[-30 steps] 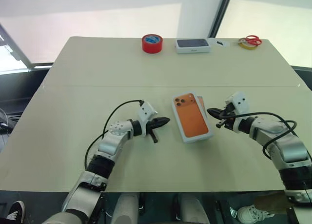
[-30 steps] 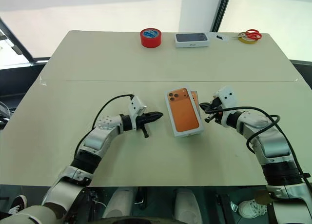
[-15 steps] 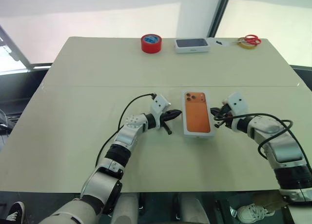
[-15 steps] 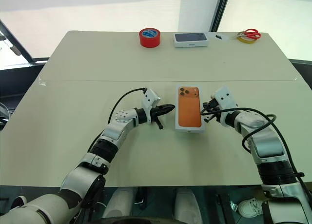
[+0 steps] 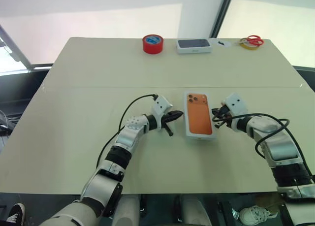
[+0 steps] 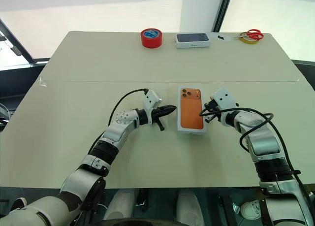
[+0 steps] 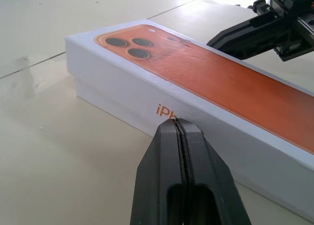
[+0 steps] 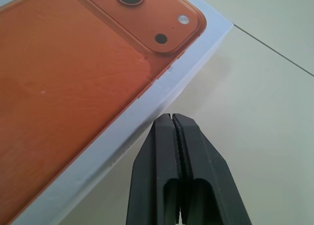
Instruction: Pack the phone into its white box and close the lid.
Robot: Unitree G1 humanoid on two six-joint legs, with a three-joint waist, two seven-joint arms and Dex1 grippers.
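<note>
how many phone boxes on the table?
2: the white box with orange top, its lid not fully down, mid-table between the two pincers, and a closed white box with dark top at the far edge beside the red tape roll.

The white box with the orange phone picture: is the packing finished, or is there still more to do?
It looks nearly finished. The white box lies on the table, its lid with the orange phone picture on top but not fully down. The left pincer and right pincer, both shut, flank its long sides. The lid still has to be pressed down.
</note>
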